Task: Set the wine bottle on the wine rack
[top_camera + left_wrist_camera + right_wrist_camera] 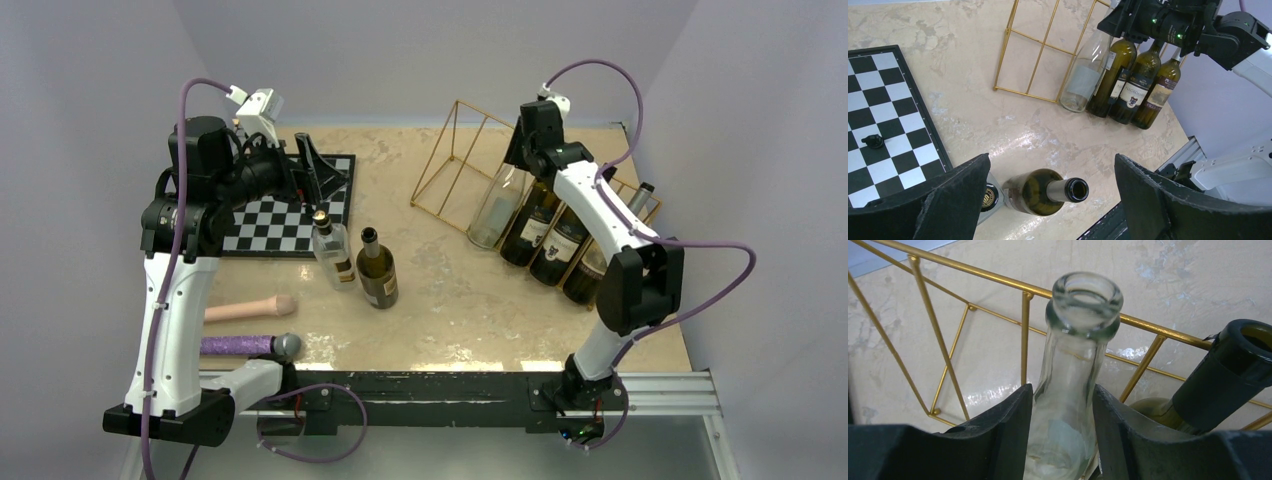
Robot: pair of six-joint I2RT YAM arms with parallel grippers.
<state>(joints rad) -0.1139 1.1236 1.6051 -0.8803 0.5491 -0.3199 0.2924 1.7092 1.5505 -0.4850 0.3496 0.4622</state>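
Laid neck-up in a slot of the slanted gold wire wine rack [973, 272], beside dark green labelled bottles [1133, 90]: the empty clear glass wine bottle [1073, 390], leaning on the bars so as not to roll. Right gripper [1062, 390] astride its neck, black fingers [1003, 435] close against both sides; pinching or merely flanking, impossible to tell. Probably the release step. Left gripper [1052, 162] spread wide above a standing olive-green bottle [1040, 192] on the beige marbled table [998, 125], seemingly idle
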